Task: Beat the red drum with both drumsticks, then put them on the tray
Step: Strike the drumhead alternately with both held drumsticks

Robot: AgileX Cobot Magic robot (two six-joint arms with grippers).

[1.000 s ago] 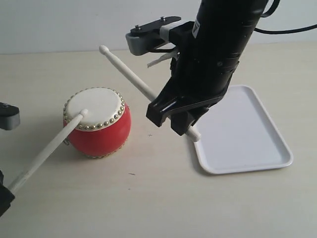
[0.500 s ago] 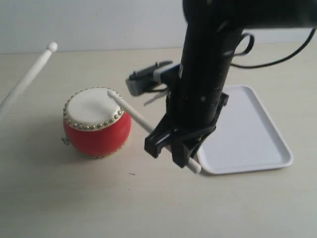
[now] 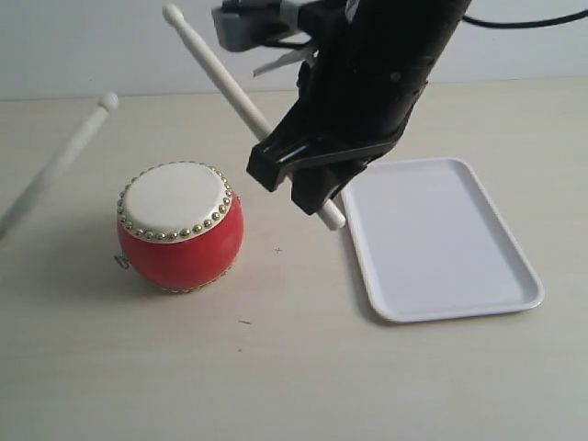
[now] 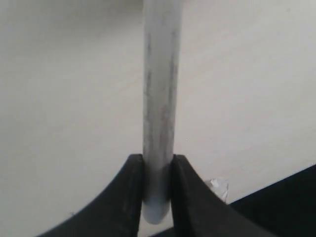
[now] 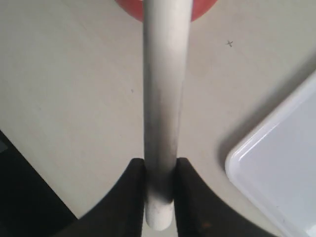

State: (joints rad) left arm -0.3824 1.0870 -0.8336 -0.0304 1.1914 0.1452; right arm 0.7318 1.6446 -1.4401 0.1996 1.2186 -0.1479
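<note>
Beige tabletop (image 3: 276,367) bears red drum (image 3: 179,230); left gripper (image 4: 158,164), right gripper (image 5: 160,165) clamp drumsticks (image 3: 225,81) aloft.

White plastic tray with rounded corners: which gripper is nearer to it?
Right. The right gripper hangs just off the white tray's left rim in the exterior view. The left gripper is out of that frame, beyond the glossy red drum.

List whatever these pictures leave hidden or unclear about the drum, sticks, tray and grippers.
Exterior view: the left gripper lies beyond the left edge; the left drumstick is blurred and cut off there.
Exterior view: the right gripper covers the lower shaft of the right drumstick.
Right wrist view: the red drum is a sliver at the edge, the tray only a corner.
</note>
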